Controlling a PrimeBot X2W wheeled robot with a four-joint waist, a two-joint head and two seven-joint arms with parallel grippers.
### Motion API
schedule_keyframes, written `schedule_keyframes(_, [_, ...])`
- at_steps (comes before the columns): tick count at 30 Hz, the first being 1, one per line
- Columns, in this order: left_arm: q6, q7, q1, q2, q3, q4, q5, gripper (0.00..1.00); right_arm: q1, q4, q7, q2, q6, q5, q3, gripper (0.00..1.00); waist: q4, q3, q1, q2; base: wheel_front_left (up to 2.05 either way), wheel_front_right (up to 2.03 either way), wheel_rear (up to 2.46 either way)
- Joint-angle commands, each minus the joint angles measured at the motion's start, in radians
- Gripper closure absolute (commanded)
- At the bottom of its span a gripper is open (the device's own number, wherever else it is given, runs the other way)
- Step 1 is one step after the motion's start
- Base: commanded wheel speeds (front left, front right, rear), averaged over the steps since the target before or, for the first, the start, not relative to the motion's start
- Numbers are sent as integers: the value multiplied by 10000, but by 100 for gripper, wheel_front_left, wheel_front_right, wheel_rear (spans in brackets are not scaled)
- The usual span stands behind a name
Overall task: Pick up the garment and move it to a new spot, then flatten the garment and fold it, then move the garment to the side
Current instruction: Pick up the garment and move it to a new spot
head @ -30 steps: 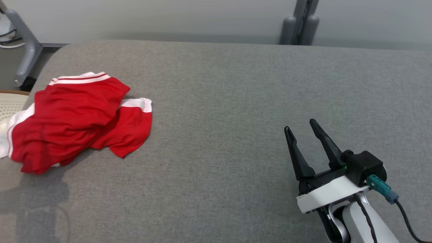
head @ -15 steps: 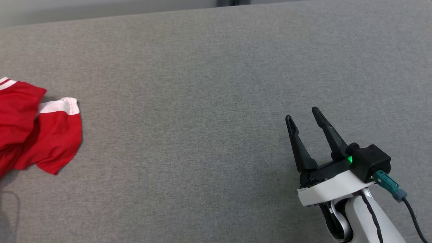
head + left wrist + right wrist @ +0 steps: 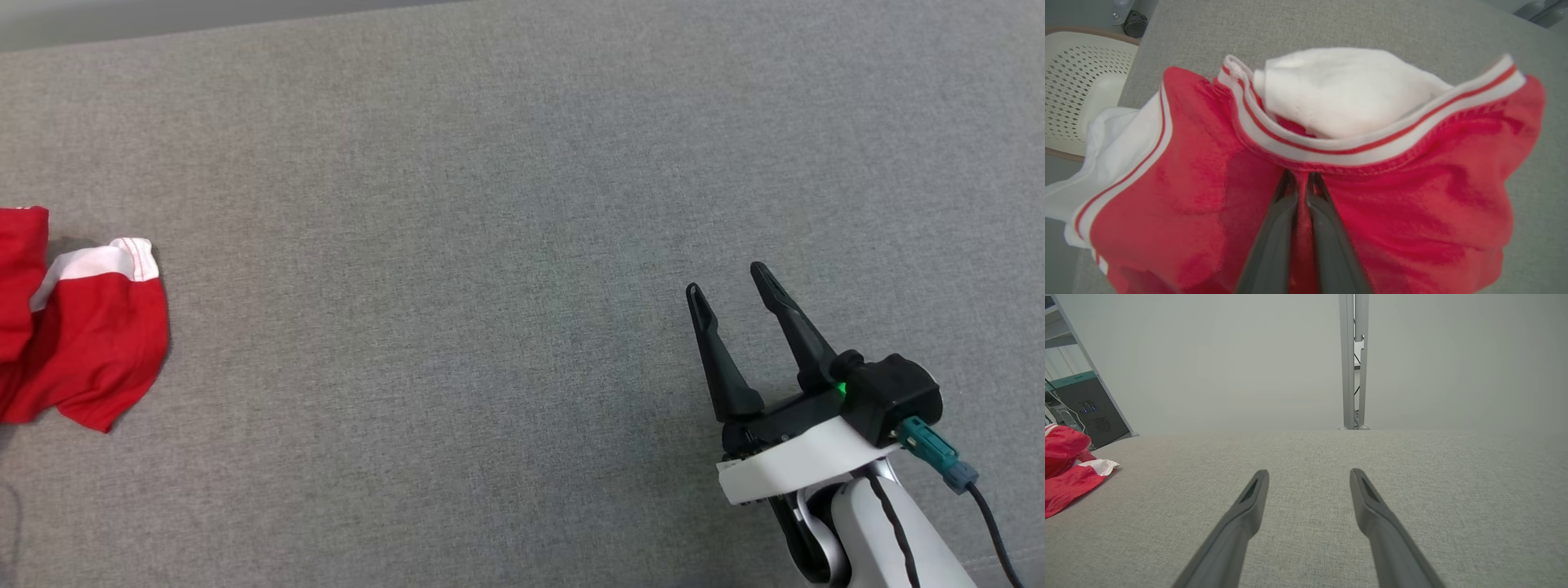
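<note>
The garment (image 3: pixel 1412 196) is a pair of red shorts with a white, red-striped waistband and white lining, lying crumpled. In the left wrist view my left gripper (image 3: pixel 1301 176) is shut on a fold of red cloth just below the waistband. In the head view the garment (image 3: pixel 82 343) lies at the far left edge, partly cut off. My right gripper (image 3: pixel 725 279) stands open over bare grey cloth at the lower right, far from the shorts. The right wrist view has the right gripper (image 3: pixel 1309 473) open with nothing between its fingers, and the garment (image 3: pixel 1065 473) at its left edge.
The grey fabric tabletop (image 3: pixel 490 245) stretches wide between the shorts and my right arm. A white perforated seat (image 3: pixel 1069 81) sits beyond the table's edge near the shorts. Past the far edge stand a metal post (image 3: pixel 1353 359) and a dark cabinet (image 3: pixel 1086 404).
The head camera has swung, so the shorts now sit at the picture's left edge and the far wall is mostly gone from view. The right gripper stays open in about the same place.
</note>
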State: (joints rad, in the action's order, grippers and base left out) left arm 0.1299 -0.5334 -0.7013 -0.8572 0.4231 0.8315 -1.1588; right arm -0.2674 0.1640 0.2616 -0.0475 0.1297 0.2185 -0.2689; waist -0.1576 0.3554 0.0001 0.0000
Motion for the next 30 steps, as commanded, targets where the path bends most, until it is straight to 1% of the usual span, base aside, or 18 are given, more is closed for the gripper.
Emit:
schedule_keyframes(1, [13, 194, -96, -32, 152, 32, -32, 100, 2, 57, 53, -53, 19, -77, -6, 0, 70, -120, -1, 0, 0, 0, 0])
schedule_keyframes(4, [13, 500, -184, -54, 464, -33, -96, 100, -6, 158, 53, -54, 19, -42, -67, 0, 141, -307, -1, 0, 0, 0, 0])
schedule_keyframes(11, [13, 1423, -578, -367, 1317, -310, 331, 100, 139, 459, 54, -53, 19, 140, -168, 0, 316, -1091, -1, 0, 0, 0, 0])
schedule_keyframes(16, [14, 1761, -1104, -430, 1898, -788, 658, 100, 309, 692, 54, -57, 19, 389, -193, 0, 383, -1781, -1, 0, 0, 0, 0])
schedule_keyframes(21, [14, 1980, -1572, -551, 2381, -1448, 1021, 100, 422, 828, 53, -56, 19, 520, -175, 0, 412, -2188, -1, 0, 0, 0, 0])
schedule_keyframes(25, [14, 2121, -1963, -458, 2767, -2354, 1231, 100, 534, 906, 54, -56, 19, 617, -104, 0, 368, -2510, -1, 0, 0, 0, 0])
schedule_keyframes(26, [14, 2159, -2117, -444, 2932, -2794, 1356, 100, 563, 914, 54, -57, 19, 652, -57, 0, 301, -2642, -1, 0, 0, 0, 0])
schedule_keyframes(30, [-3, 2132, -2338, -281, 3192, -3715, 1629, 100, 674, 961, 54, -59, 19, 743, -26, 0, 60, -2878, -1, 0, 0, 0, 0])
